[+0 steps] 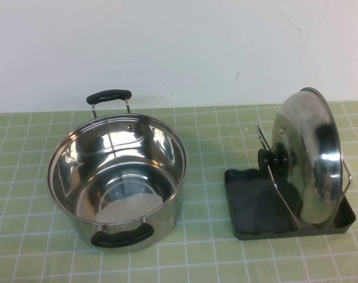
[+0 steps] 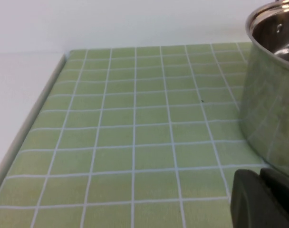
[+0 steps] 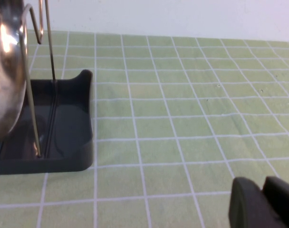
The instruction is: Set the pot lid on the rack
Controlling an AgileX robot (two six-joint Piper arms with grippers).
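Pot lid (image 1: pixel 308 159) upright in rack (image 1: pixel 249 212), 3 o'clock of pot (image 1: pixel 117 177). Left claw (image 2: pixel 263 199) near pot, right claw (image 3: pixel 263 202) near rack; left empty, grip of right: cannot tell.

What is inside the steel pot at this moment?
The pot holds nothing visible: only its shiny floor and walls show; the near wall hides a strip. The pot lid stands on edge in the rack. Left claw and right claw stay low, away.

- The pot lid (image 1: pixel 308 162): polished, mirror-bright steel, black matt knob.
- The rack (image 1: pixel 255 209): dark grey, smooth plastic tray, thin shiny wire loops.
- The pot (image 1: pixel 117 171): glossy steel, black matt handles.
- The table mat (image 1: pixel 214 259): matt green, white grid.
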